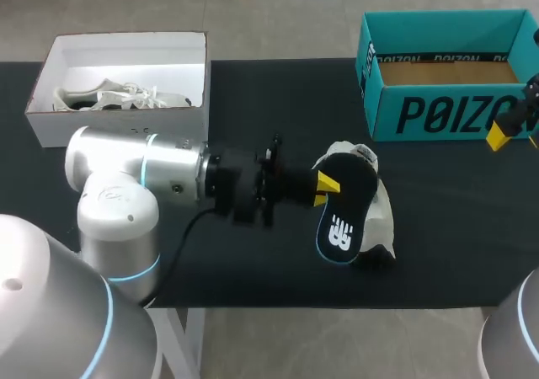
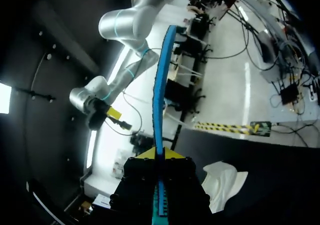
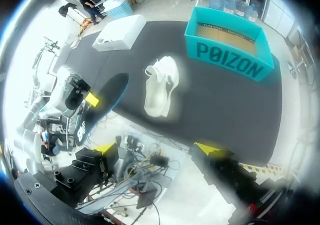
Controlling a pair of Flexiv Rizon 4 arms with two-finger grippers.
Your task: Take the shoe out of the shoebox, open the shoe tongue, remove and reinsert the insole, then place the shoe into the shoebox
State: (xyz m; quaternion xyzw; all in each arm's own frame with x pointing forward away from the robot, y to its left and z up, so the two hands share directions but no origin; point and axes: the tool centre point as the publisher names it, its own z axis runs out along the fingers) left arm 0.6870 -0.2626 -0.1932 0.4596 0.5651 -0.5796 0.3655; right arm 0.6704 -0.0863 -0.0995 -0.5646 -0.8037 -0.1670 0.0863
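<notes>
The insole (image 1: 341, 219) is being gripped by the left pincer (image 1: 323, 189). Its yellow tips are being pressed on the two faces at one side edge, around mid-length, so both ends are being left free on either side of the fingers. In the left wrist view the insole is being seen edge-on, its blue rim running straight out from between the tips. It is being held clear of the desk (image 1: 446, 227), just over the shoe (image 1: 375, 215), which is lying near the middle and is being partly hidden by it in the head view. The side grip is judged to be chosen so that a free end can be steered back into the shoe's opening. The step in hand is judged to lie between removing and reinserting. The right pincer (image 3: 159, 149) is being shown released, fingers wide apart with nothing between them. It is being held off at the right by the shoebox (image 1: 438, 109), well apart from the shoe and probably out of the way. The shoe is thereby being left unsteadied and may slide when the insole is pushed in. The teal shoebox is standing open at the far right of the desk, ready for the shoe. A white box (image 1: 50, 122) holding a second shoe (image 1: 118, 97) is standing at the far left.
</notes>
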